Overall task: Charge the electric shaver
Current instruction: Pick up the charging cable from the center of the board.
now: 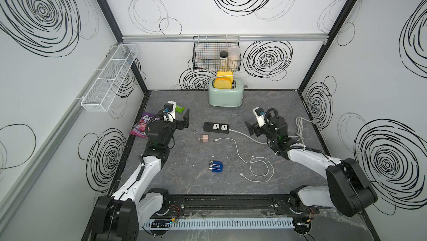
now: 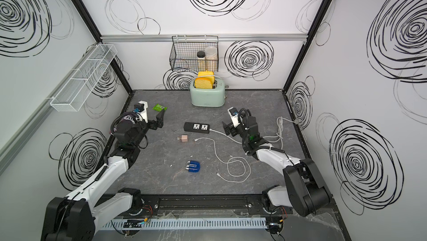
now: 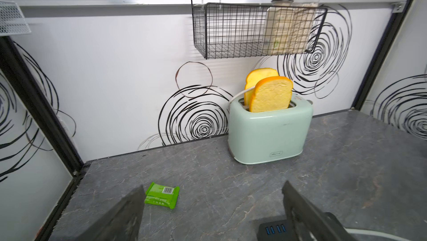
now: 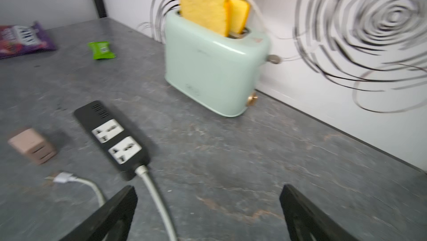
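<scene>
Both top views show left pincer [image 1: 184, 120] and right pincer [image 1: 250, 128] gaping, empty. Charging hasn't begun; next, probably grasp the cable plug [image 1: 216, 140] near the right pincer.

The walls [image 1: 184, 8] are white with black swirls, the tabletop [image 1: 265, 103] veined grey, the electric shaver [image 1: 216, 166] blue, the power strip [image 1: 216, 127] black, the adapter [image 1: 204, 138] pinkish, the cable [image 4: 64, 178] white, the toaster [image 1: 225, 97] at twelve o'clock mint-green.

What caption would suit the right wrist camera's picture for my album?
Open right gripper facing the black power strip, pinkish plug adapter and mint toaster holding two bread slices.
</scene>
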